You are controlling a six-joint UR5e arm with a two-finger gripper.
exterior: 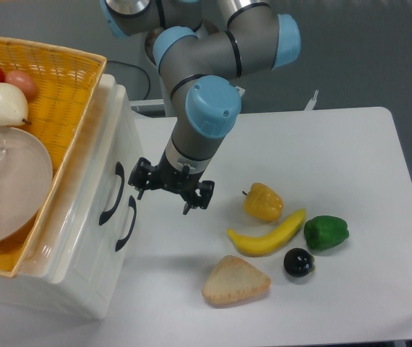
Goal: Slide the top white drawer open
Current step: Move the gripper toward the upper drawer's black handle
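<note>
The glossy white plastic top drawer [90, 191] with its black curved handle [110, 193] looks shut, nothing pulled yet. The black two-finger gripper [168, 195] hovers at its three o'clock, jaws apart, not gripping.

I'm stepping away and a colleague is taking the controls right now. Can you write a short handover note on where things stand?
Gripper: open, empty, hanging above the table just right of the drawer fronts, near the upper handle but not on it.
Top white drawer: looks closed, front about level with the lower white drawer; its black handle is untouched. A yellow wicker basket sits on top of the unit.
Done: approach towards the handle only.
Left: get the fingers onto the upper handle, then pull the drawer out to the right, watching the toy food on the table.
</note>
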